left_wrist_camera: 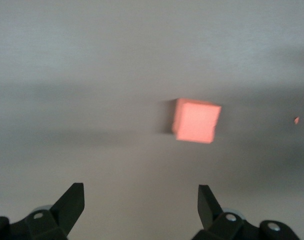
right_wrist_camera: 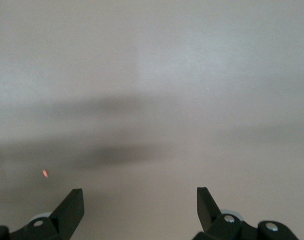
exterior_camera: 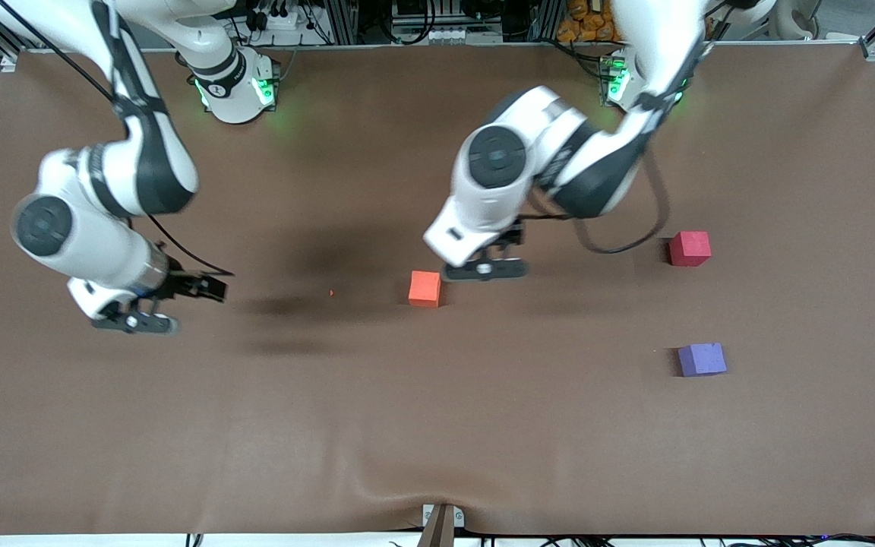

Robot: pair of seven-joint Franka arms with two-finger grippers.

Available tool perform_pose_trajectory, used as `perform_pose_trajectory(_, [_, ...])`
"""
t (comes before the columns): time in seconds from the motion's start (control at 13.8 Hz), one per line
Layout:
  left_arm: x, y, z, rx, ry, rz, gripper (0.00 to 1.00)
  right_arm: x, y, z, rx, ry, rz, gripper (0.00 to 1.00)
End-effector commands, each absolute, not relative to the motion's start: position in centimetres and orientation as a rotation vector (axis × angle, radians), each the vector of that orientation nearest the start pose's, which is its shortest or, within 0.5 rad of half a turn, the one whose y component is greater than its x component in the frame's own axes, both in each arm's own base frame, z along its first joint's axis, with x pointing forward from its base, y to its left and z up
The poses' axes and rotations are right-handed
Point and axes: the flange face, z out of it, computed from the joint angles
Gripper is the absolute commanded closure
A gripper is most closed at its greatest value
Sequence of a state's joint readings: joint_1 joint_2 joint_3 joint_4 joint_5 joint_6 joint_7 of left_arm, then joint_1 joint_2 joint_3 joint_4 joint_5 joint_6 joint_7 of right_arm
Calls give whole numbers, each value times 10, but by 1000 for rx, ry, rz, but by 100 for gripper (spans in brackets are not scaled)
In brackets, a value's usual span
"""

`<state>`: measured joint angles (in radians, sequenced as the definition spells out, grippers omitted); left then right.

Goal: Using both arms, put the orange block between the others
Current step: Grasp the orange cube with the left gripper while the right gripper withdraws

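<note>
Left gripper (exterior_camera: 484,268) is hanging wide open right beside the orange block (exterior_camera: 424,289) mid-table; it should center over it squarely before closing. Right gripper (exterior_camera: 134,322) is waiting, open too.

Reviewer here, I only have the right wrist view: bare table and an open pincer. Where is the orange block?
Observer: The orange block sits mid-table, right beside the left pincer, which is open and holds nothing.
Operator: And the other two blocks?
Observer: Both lie toward the left arm's end of the table: the red block farther from the front camera, the purple block nearer, with a gap between them.
Operator: Where is my right pincer in all this?
Observer: The front view shows it over bare table toward the right arm's end, well away from all three blocks.
</note>
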<state>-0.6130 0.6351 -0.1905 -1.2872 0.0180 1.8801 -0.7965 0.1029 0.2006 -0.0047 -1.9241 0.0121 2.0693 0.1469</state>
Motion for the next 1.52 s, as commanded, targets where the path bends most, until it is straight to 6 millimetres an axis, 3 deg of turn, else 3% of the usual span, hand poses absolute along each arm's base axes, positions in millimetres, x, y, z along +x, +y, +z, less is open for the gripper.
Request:
perform_pose_trajectory(0.0, [522,-540,349,-3171,11,-37,0,563,17,418,-3166,-64,79,0])
perform_pose_trajectory(0.07, [516,-551,327,-3160,38,-54,0,562,-1,435,-3172,-116,60,0])
perform_pose_trajectory(0.22, [510,-563,298,-3169,65,-69,0,558,-20,474,-3168,-197,49,0])
perform_pose_trajectory(0.51, [510,-572,264,-3187,133,-115,0,552,-14,562,-3168,-172,118,0])
perform_pose_trajectory(0.65, [511,-571,253,-3186,134,-113,0,547,-14,594,-3168,-87,134,0])
perform_pose_trajectory(0.94, [512,-567,233,-3171,124,-86,0,530,-13,623,-3167,88,90,0])
perform_pose_trajectory(1.3, [512,-567,210,-3174,111,-79,1,526,-16,659,-3167,87,66,0])
perform_pose_trajectory(1.45, [513,-568,203,-3186,108,-94,19,526,-14,659,-3167,78,63,0])
